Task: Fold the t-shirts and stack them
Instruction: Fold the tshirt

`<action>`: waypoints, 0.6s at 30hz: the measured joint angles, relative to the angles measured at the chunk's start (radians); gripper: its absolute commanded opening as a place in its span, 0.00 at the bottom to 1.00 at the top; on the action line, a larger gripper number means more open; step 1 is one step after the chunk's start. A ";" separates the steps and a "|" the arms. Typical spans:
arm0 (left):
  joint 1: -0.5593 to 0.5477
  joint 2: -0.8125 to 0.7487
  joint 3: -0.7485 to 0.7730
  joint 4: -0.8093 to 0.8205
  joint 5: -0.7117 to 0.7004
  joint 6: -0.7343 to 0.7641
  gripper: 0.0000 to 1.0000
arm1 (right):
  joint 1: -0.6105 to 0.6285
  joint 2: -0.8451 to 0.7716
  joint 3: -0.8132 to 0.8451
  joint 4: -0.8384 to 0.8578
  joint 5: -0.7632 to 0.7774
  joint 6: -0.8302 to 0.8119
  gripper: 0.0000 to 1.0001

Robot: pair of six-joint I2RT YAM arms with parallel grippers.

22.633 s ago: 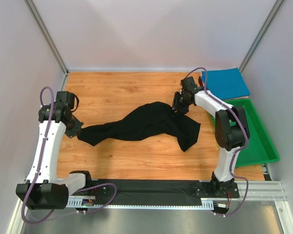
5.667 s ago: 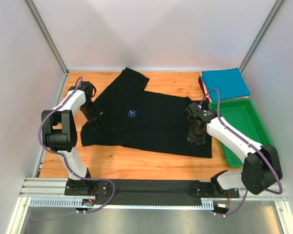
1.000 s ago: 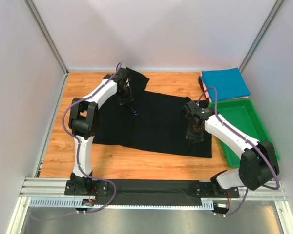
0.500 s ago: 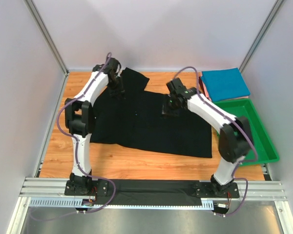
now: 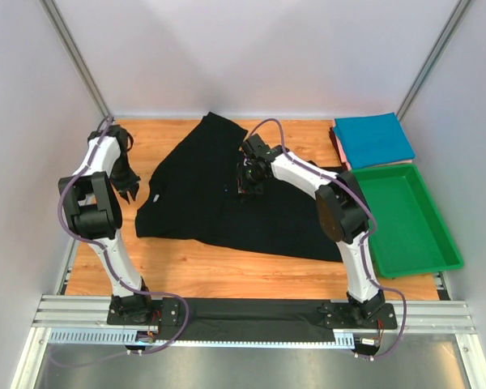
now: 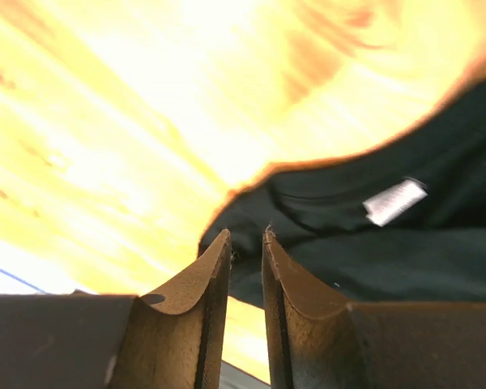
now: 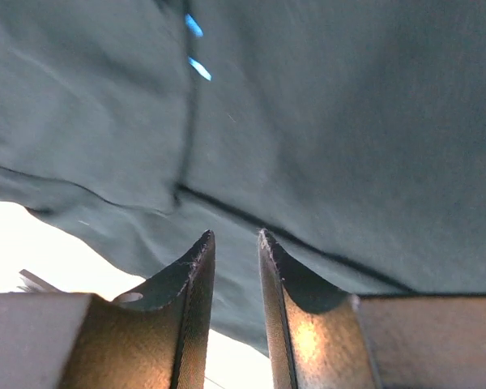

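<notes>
Mid-table, nearest the arm bases: black t-shirt (image 5: 251,223) lies spread flat on the table (image 5: 186,271), long straight edge along the near side, one sleeve sticking out toward 12 o'clock. Not folded yet. Green tray (image 5: 405,219) sits at 4 o'clock, just beside the shirt's right edge.

Left gripper (image 6: 246,240) is at 9 o'clock, at the shirt's left border where cloth meets wood. Its fingers (image 6: 206,284) are a narrow slit apart with nothing between them. Right gripper (image 7: 235,237) hangs low over the middle of the shirt, fingers likewise slightly apart and empty, black cloth under them.

Handling, my read: light, limp knit with zero stiffness. It'll sag and bunch wherever unsupported, and drag on the wood rather than slide. Nothing fragile. Pinch at an edge, seam or corner (shoulder, hem corner); a mid-panel pinch would just tent it. Probably needs a two-point lift to keep a fold line straight.

Markings: white neck label (image 6: 395,201) inside the collar, too blurred in the left wrist view to read. Blue strokes of a chest mark (image 7: 199,69) show in the right wrist view, no lettering. No brand readable anywhere.

Far side, 2 o'clock: teal-blue t-shirt (image 5: 373,139) folded, lying on a reddish one (image 5: 336,150) that shows only as a sliver.
</notes>
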 measured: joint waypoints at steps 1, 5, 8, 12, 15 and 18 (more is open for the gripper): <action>0.004 0.000 -0.011 -0.002 -0.012 -0.005 0.32 | 0.003 -0.003 -0.022 -0.004 -0.003 -0.004 0.29; 0.002 -0.003 -0.087 0.011 -0.033 -0.018 0.33 | 0.007 -0.014 -0.083 -0.063 0.003 -0.019 0.27; 0.000 -0.012 -0.174 0.050 -0.008 -0.017 0.35 | 0.007 -0.075 -0.164 -0.098 0.023 -0.026 0.27; -0.002 -0.012 -0.218 0.068 0.013 -0.018 0.35 | 0.007 -0.196 -0.313 -0.104 0.038 -0.026 0.25; -0.002 -0.010 -0.220 0.078 0.006 -0.017 0.34 | 0.007 -0.234 -0.378 -0.099 0.048 -0.026 0.25; -0.002 0.003 -0.222 0.086 -0.008 -0.018 0.32 | 0.007 -0.239 -0.426 -0.085 0.075 -0.026 0.25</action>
